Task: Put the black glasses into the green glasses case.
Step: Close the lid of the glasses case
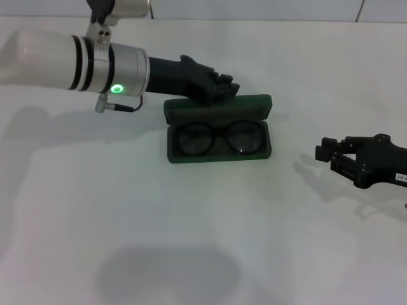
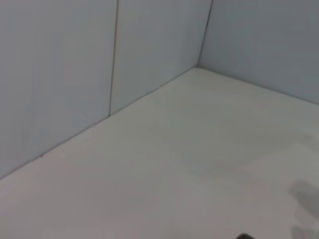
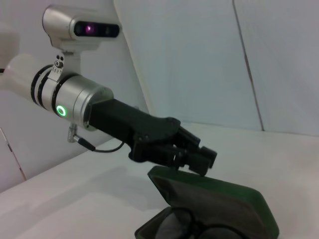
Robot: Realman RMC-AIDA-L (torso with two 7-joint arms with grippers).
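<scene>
Two tools: left tool (image 1: pixel 224 88) at raised lid edge, grip state unclear; right tool (image 1: pixel 335 156) spread, parked apart.
Thin black-framed glasses (image 1: pixel 219 137): lying inside dark green hard case (image 1: pixel 219 129), below left tool.
Long axis: crosswise.
Nearer: left.

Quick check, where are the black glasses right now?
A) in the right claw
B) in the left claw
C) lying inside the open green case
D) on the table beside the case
C: the head view shows the black glasses lying in the tray of the open green glasses case, with the left claw at the raised lid and the right claw off to the side, holding nothing.
</scene>
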